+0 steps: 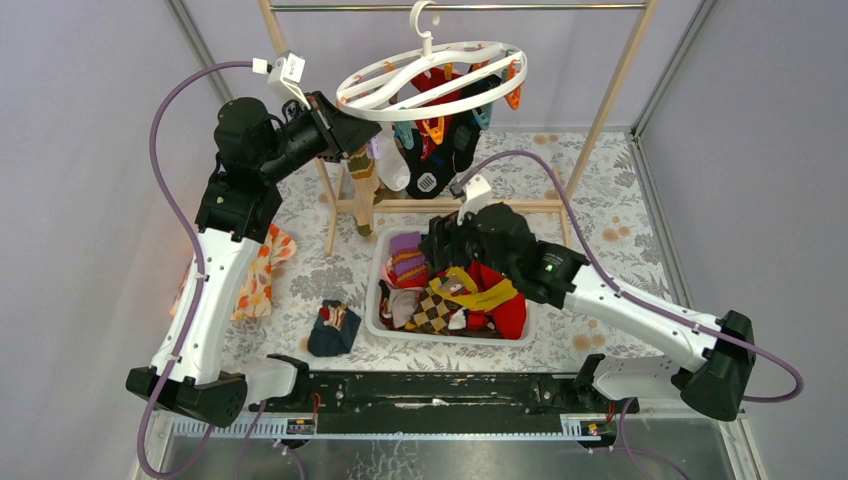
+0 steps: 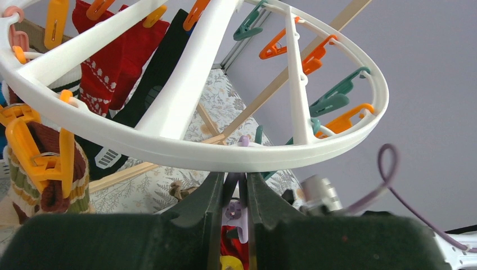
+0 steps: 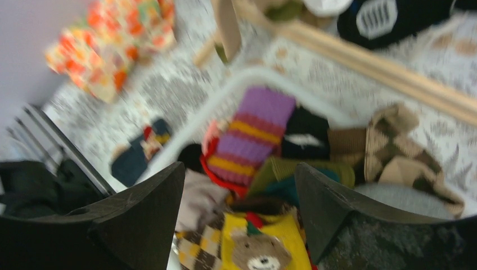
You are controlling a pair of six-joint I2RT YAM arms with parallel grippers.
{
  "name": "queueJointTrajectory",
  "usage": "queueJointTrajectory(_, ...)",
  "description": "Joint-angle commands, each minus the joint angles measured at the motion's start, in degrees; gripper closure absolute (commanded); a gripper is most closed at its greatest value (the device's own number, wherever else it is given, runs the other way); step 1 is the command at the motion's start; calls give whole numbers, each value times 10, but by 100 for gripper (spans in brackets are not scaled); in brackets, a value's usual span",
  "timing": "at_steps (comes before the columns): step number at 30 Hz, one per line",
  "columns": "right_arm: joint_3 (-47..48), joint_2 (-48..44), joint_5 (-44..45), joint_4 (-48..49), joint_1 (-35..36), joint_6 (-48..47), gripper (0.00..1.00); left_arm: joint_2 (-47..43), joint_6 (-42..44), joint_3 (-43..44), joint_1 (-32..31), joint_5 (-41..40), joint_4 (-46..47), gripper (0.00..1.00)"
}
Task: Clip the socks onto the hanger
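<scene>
1. Left end effector (image 2: 235, 179), upper left of the overhead view: clenched narrowly on what looks like a lilac clip (image 2: 234, 212), just under the rim of the hanger (image 2: 185, 95). The white ring hangs tilted from its hook at top centre.
2. Right end effector (image 3: 239, 171), centre of the overhead view: released, with its jaws spread wide and empty, poised over the basket (image 1: 377, 292).
3. The socks (image 1: 455, 295): most lie heaped in the basket at lower centre. Several hang clipped under the ring, among them a red sock (image 2: 107, 62). One dark sock (image 1: 333, 328) lies on the counter (image 1: 300, 290), just left of the basket.
4. Step in hand, as judged: drawing a single sock from the heap.
5. Likely best target: the yellow bear sock (image 3: 259, 247), at lower centre of the blurred right wrist view. It lies on top of the heap, between the spread jaws.
6. Technique:
   - Descend straight and pinch only an edge or the cuff, so that neighbours such as the purple striped sock (image 3: 247, 138) are not dragged out with it.
   - Lift until the sock hangs free before carrying it to the ring.
   - The left arm should steady the ring, since it will probably swing on its hook.
</scene>
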Motion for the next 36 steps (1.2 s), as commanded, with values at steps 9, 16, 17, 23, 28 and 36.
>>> queueJointTrajectory(9,-36,10,-61,-103,-2,-22,37,3,18,4,6,4,-8,100)
queueJointTrajectory(16,5,32,-44,-105,-3,-29,85,-2,29,0,5,7,-9,100)
queueJointTrajectory(17,14,30,-44,-106,-3,-31,91,-2,30,1,5,7,-8,100)
queueJointTrajectory(23,66,19,-82,-129,-3,-29,100,-3,34,1,5,8,-9,100)
queueJointTrajectory(28,84,-3,-109,-128,-3,-26,100,-6,36,-3,6,9,-7,100)
queueJointTrajectory(36,151,-20,-107,-138,-3,-13,100,-7,39,-1,6,14,-6,100)
